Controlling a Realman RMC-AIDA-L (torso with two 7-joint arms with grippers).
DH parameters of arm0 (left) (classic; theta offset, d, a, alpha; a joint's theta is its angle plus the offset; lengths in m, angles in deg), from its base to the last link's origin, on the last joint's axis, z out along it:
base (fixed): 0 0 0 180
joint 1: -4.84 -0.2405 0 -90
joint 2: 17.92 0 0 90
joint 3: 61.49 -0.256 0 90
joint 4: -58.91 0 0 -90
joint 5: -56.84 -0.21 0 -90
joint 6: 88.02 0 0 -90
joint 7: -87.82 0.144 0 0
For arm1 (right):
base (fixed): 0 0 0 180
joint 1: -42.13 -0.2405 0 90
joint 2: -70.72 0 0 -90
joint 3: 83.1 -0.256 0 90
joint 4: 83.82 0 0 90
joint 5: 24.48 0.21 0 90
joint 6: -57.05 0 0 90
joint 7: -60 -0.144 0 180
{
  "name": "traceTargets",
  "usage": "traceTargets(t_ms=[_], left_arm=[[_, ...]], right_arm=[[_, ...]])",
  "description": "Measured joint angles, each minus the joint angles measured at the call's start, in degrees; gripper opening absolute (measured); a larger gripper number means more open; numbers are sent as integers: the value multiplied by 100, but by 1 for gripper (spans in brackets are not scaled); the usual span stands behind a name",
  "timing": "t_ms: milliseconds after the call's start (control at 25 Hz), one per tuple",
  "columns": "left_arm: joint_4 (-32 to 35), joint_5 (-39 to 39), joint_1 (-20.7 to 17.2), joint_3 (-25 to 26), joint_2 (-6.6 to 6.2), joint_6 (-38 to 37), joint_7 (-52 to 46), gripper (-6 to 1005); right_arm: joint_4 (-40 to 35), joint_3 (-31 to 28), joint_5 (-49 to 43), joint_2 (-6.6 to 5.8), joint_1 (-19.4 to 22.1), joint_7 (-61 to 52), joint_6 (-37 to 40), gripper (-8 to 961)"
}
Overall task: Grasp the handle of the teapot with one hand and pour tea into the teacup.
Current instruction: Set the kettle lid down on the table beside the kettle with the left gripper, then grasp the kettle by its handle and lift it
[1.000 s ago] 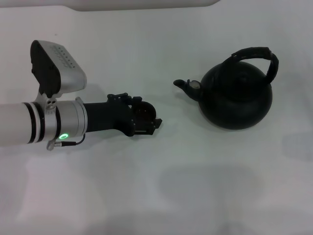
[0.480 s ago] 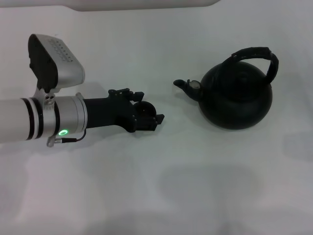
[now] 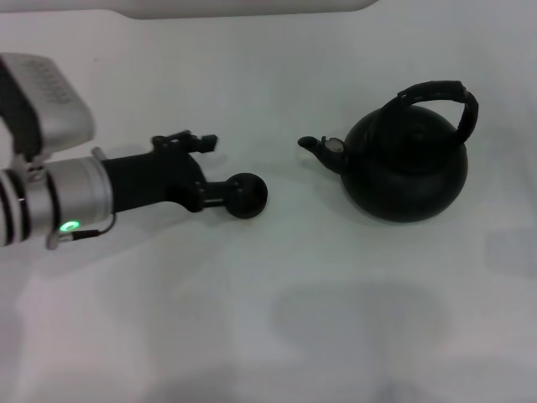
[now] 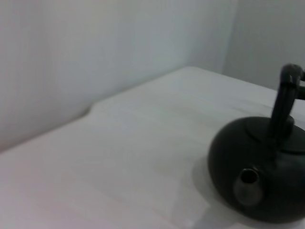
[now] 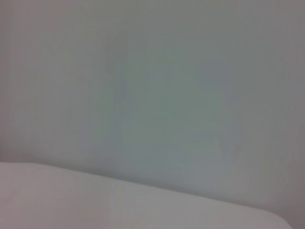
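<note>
The black teapot stands on the white table at the right, its spout pointing left. Its arched handle stands upright over the top. The small dark teacup stands on the table left of the spout. My left gripper is just left of the teacup, open, with one finger still close to the cup's side. The left wrist view shows the teapot, its handle and its spout; the teacup is out of that view. My right gripper is out of view.
The white table spreads out in front and around both objects. A pale wall rises behind the table's far edge. The right wrist view shows only a wall and a strip of white surface.
My left arm has drawn back to the left, away from the teacup. The teacup has stayed in place on the table, out of the fingers. The teapot has not moved.
</note>
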Motion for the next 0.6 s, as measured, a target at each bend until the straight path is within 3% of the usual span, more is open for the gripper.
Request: traceTargets(t_ms=[280, 440, 600], left_arm=[[-272, 527, -750, 619, 37, 449, 1212, 869], [200, 1527, -1061, 982, 48, 775, 2685, 868], [941, 2266, -1029, 1404, 37, 1141, 3609, 867]], right_arm=[[192, 16, -17, -19, 242, -240, -273, 600], [496, 333, -36, -74, 544, -688, -354, 599], [893, 1147, -55, -248, 807, -1404, -199, 599]])
